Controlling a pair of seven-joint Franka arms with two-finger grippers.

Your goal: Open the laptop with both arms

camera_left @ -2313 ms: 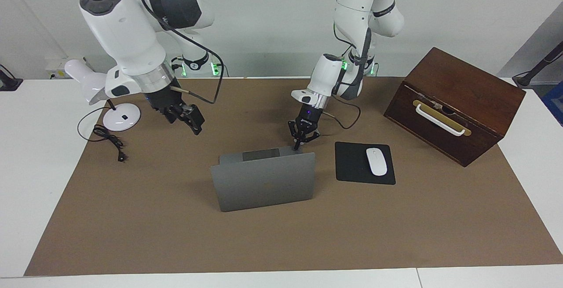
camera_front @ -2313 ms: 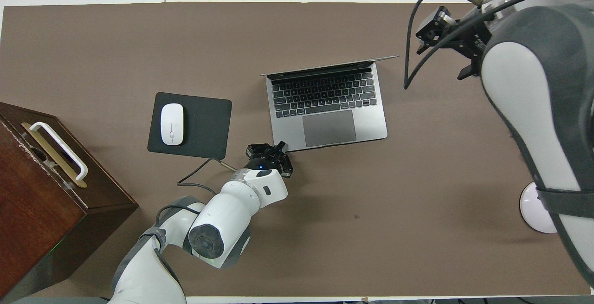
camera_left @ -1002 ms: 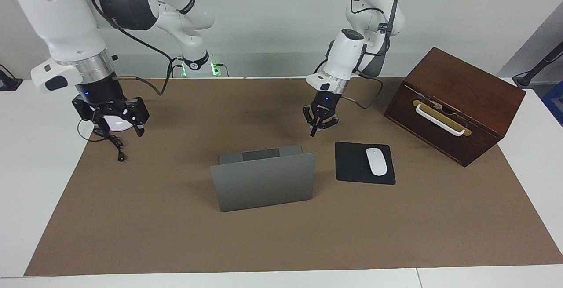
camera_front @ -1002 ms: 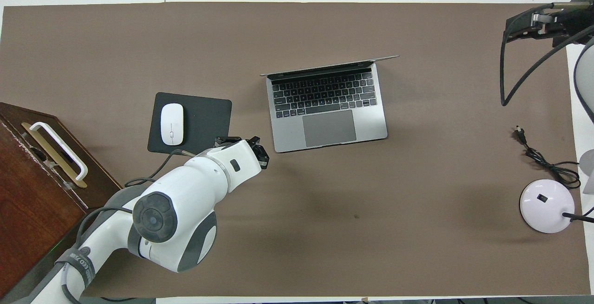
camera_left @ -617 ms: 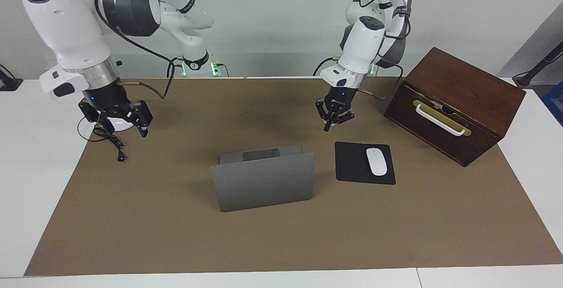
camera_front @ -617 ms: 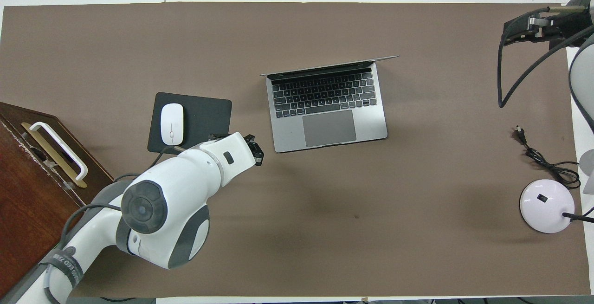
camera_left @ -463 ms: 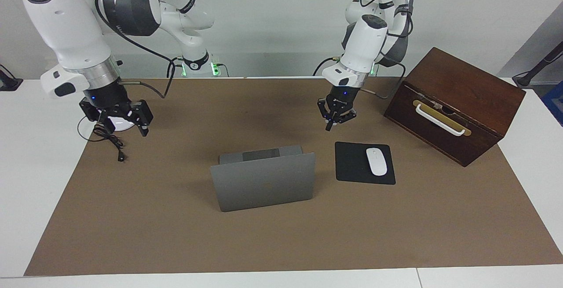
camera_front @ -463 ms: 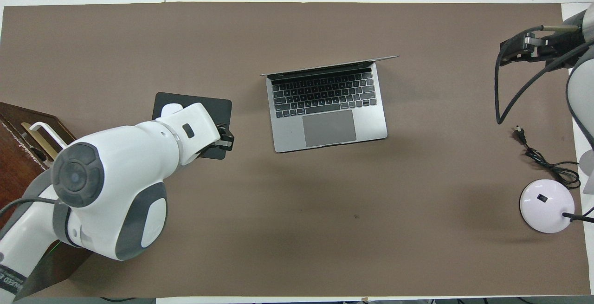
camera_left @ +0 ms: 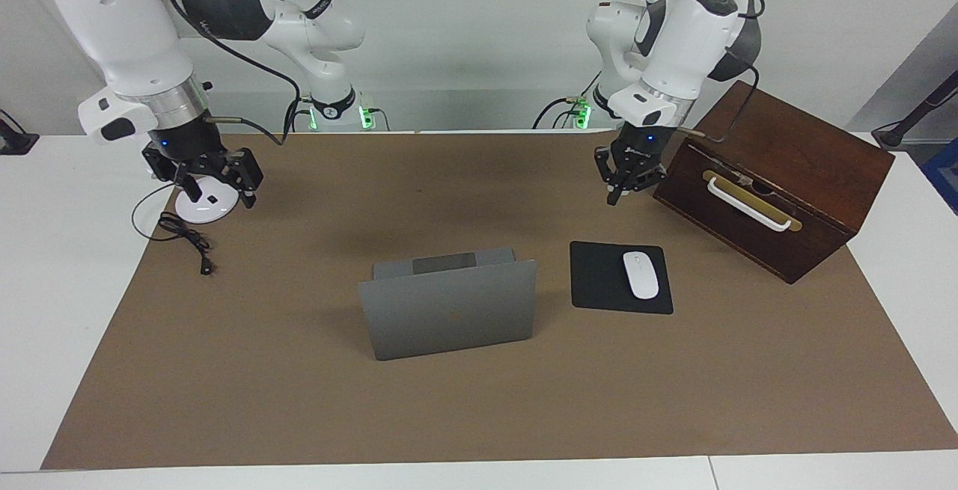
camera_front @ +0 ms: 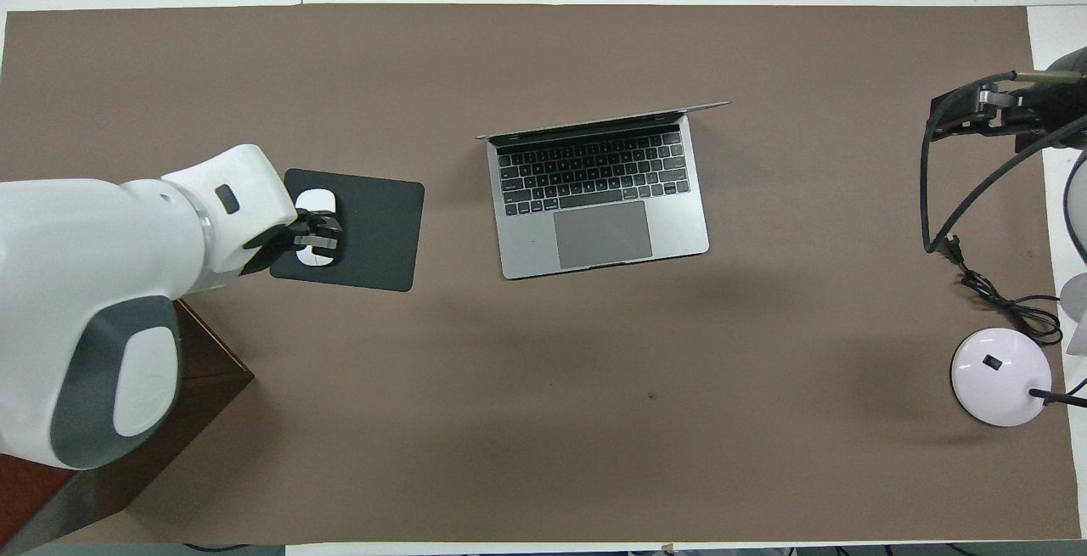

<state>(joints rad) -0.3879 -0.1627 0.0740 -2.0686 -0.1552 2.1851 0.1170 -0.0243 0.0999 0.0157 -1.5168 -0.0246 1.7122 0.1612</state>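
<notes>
The laptop (camera_left: 449,307) is seen open at the desk's middle. The left gripper is raised over the mouse pad and the right one has been drawn away to its end: left gripper (camera_left: 627,176) closed and empty, right gripper (camera_left: 213,183) spread apart. The task appears done.

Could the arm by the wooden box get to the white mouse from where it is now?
Probably yes. The left gripper hangs in the air beside the wooden box, holding nothing, and the mouse lies uncovered on its black pad just below, with nothing standing between them.

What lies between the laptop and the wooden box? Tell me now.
The black mouse pad, with the white mouse on it, lies between the laptop and the wooden box; the facing view shows it.
</notes>
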